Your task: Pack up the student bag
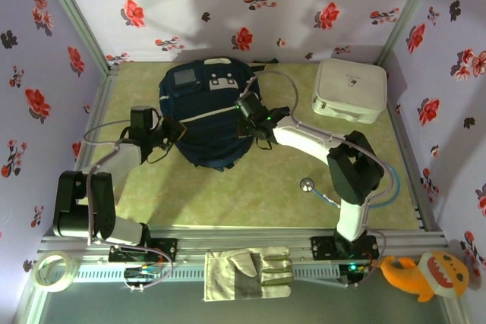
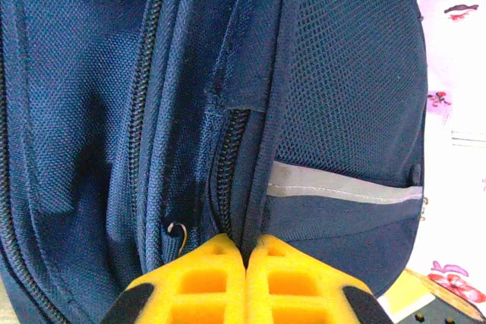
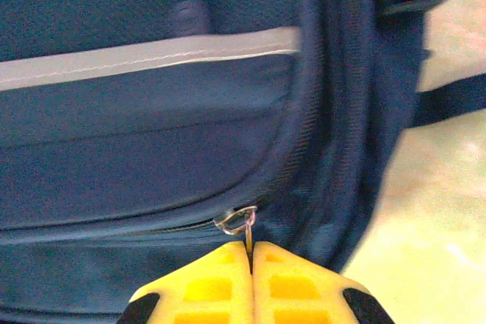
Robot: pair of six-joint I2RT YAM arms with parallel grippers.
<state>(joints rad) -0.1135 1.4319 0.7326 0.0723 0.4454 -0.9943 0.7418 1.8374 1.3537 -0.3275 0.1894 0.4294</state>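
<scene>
At upper centre, the student bag (image 1: 206,128) is pinched by the left gripper (image 2: 247,243); its zipper pull (image 3: 237,221) is clamped by the right gripper (image 3: 250,248). Fabric should be held taut as the pull is drawn.

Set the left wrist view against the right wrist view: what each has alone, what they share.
Left wrist, not right: a mesh pocket and a zip track above the left pincer, pinching the seam. Right wrist, not left: the right pincer shut on a metal zip ring, a dark strap, the tan table. Both: the navy student bag and a grey stripe.
</scene>
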